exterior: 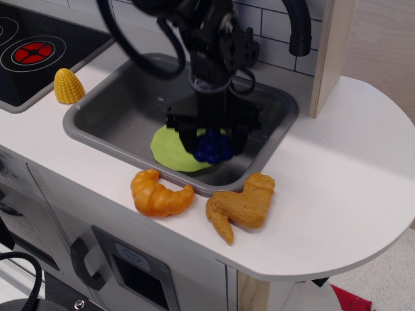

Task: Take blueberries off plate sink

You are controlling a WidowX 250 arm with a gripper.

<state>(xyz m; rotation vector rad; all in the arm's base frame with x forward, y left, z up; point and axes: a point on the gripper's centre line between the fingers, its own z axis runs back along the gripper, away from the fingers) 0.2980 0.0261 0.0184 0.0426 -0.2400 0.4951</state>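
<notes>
My gripper [213,144] is shut on the dark-blue blueberries [214,148] and holds them over the right front part of the grey sink [97,126], at the right edge of the lime-green plate [170,148]. The berries hang clear of the plate's surface. The plate lies flat on the sink floor, partly hidden by my gripper. The black arm comes down from above the sink's back wall.
An orange croissant [159,194] and a tan chicken piece [244,204] lie on the white counter in front of the sink. A yellow corn cob [67,86] stands left of the sink beside the black stovetop [39,52]. A black faucet [299,29] and a wooden post [329,52] stand at the back right.
</notes>
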